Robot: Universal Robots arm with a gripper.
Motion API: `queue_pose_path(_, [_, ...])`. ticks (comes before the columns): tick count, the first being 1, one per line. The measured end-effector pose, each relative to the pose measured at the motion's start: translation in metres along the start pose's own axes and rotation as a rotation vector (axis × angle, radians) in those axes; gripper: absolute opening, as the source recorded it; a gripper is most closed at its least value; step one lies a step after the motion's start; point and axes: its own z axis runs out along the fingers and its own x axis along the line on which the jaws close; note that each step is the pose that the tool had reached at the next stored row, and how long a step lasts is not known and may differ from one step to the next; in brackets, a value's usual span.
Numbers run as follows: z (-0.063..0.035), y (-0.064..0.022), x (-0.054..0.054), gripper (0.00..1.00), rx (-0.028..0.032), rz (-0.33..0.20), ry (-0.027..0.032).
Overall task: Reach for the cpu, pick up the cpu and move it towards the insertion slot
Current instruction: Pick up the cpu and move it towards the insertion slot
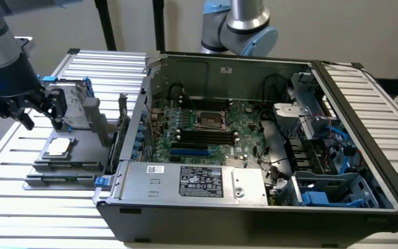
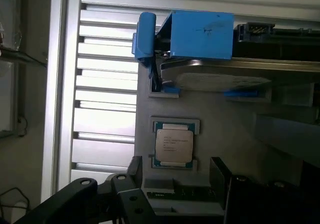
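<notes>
The small flat square cpu (image 1: 60, 147) with its silver metal top lies face-up in a shallow recess of a grey moulded holder (image 1: 54, 168). The holder sits on the slatted aluminium table (image 1: 19, 207), outside the open black computer case (image 1: 254, 218), on the exterior view's left. The space straight above the chip is free. The one rectangular silver hard drive (image 1: 74, 104) in its blue frame stands on edge just beside it, and the case's side wall rises between the holder and the motherboard. The black gripper (image 1: 43, 123) hangs above the holder, near the drive and apart from the cpu. In the wrist view its two fingers (image 2: 134, 168) are spread wider than the chip, which lies just beyond their tips and touches neither. One square insertion slot (image 1: 209, 120), a shiny silver frame with a dark centre, sits on the motherboard inside the case, well apart from the single cpu
</notes>
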Motion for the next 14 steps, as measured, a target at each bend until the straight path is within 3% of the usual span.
queue_pose_path(14, [0.0192, -0.0048, -0.001, 0.67, -0.0015, 0.000, -0.0005])
